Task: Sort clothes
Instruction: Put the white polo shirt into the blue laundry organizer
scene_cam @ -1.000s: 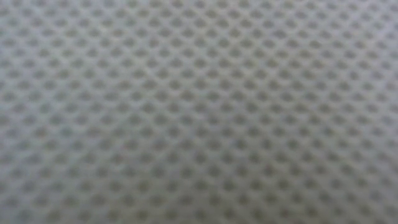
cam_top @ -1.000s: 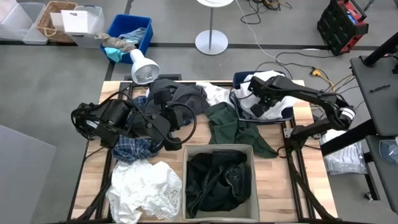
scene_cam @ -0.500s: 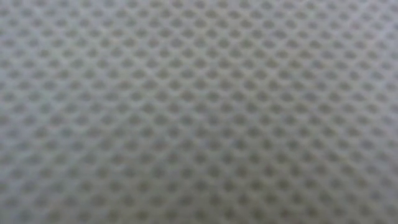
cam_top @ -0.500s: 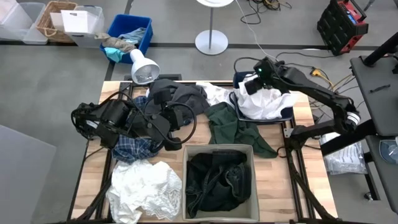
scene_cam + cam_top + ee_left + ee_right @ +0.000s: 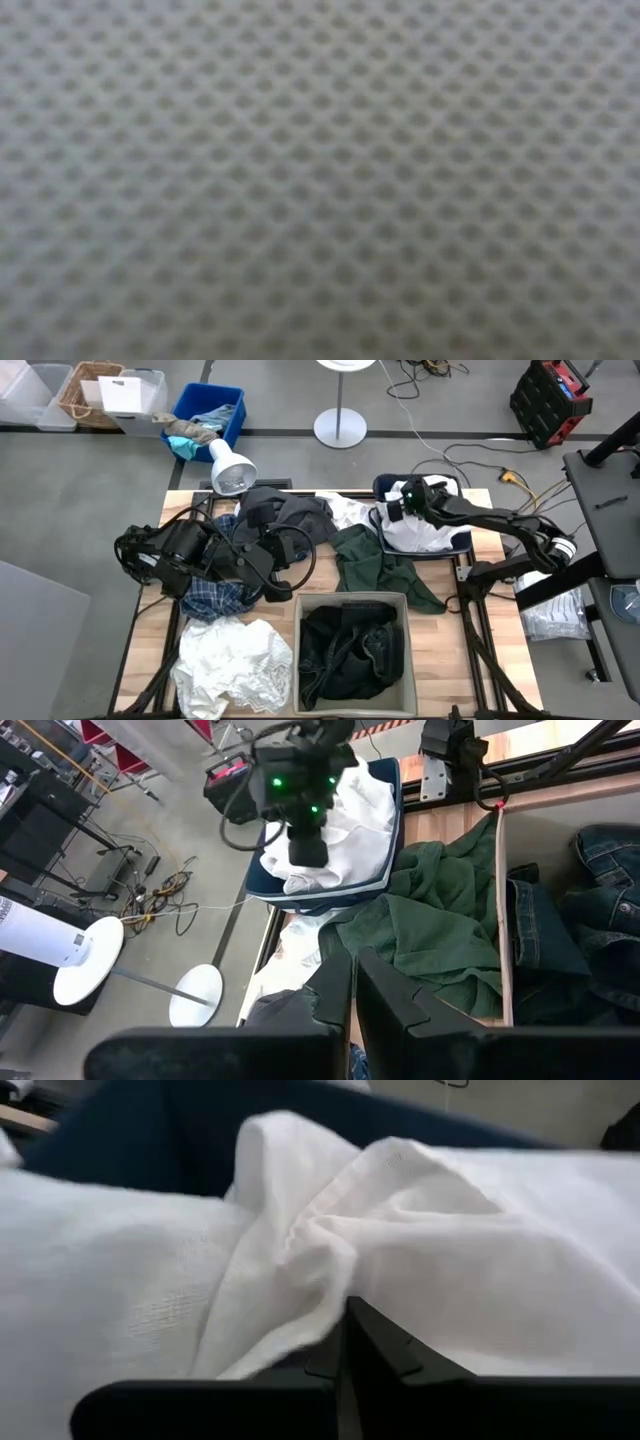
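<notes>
My right gripper (image 5: 392, 512) is shut over the far left part of a navy bin (image 5: 462, 541), with its fingertips at the white garments (image 5: 425, 530) heaped in the bin. My left gripper (image 5: 352, 992) is shut and waits above the charcoal grey garment (image 5: 290, 515) at the table's middle left. A dark green garment (image 5: 375, 565) lies spread between the two bins. A blue-and-white plaid shirt (image 5: 215, 598) lies under the left arm. A white garment (image 5: 235, 665) lies at the near left. Dark garments (image 5: 350, 650) fill the grey bin (image 5: 352, 600). My right gripper touches the top white garment in the navy bin with its shut fingertips (image 5: 350, 1312), at a bunched fold (image 5: 300, 1290) near the pile's far left. The fingers slant down from above, as the left wrist view (image 5: 304, 850) shows. The garment lies on the pile.
A lamp (image 5: 231, 468) stands at the table's far edge. Another white cloth (image 5: 345, 510) lies between the charcoal garment and the navy bin. A blue crate (image 5: 210, 415) with rags stands on the floor beyond. Mesh fabric (image 5: 320, 180) fills the low view.
My right gripper has risen out of the navy bin's middle toward the table's far edge. It has then come down and toward the left, to the pile's far left part. The white pile that the arm covered now shows in the bin.
</notes>
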{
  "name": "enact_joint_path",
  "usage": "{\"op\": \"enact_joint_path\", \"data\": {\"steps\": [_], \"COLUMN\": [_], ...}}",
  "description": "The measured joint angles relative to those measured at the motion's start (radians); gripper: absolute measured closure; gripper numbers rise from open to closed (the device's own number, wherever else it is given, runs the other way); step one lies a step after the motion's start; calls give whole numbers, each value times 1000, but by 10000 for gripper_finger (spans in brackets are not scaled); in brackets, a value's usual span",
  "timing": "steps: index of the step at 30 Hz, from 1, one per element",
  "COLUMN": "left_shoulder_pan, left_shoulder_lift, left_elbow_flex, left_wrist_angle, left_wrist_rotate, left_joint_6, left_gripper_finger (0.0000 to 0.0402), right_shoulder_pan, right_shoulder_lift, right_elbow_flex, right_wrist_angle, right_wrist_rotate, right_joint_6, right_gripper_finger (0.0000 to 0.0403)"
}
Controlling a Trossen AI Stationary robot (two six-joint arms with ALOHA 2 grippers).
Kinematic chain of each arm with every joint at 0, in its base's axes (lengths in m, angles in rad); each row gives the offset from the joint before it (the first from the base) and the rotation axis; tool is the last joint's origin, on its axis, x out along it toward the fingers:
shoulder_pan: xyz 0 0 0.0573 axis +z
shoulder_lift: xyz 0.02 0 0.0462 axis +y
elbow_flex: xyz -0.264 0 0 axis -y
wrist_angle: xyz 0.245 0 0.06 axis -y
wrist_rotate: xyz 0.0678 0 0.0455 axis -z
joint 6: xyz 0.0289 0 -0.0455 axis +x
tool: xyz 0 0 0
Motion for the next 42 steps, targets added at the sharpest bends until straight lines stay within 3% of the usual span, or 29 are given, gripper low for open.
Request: {"op": "enact_joint_path", "data": {"steps": [9, 23, 28, 35, 42], "left_shoulder_pan": [0, 0, 0, 0, 0], "left_shoulder_lift": [0, 0, 0, 0, 0], "left_elbow_flex": [0, 0, 0, 0, 0], "left_wrist_angle": [0, 0, 0, 1, 1], "left_wrist_rotate": [0, 0, 0, 0, 2], "left_joint_6": [0, -3, -3, -18, -19], "left_gripper_finger": [402, 402, 402, 402, 402], "right_shoulder_pan": [-1, 0, 3, 3, 3], "right_shoulder_lift": [5, 0, -46, -125, -205], "right_elbow_flex": [-171, -308, -239, -58, 156], "right_wrist_angle": [187, 221, 160, -92, -386], "right_wrist_rotate": [4, -18, -36, -37, -39], "right_joint_6": [41, 117, 105, 105, 103], "right_gripper_finger": [394, 394, 394, 382, 343]}}
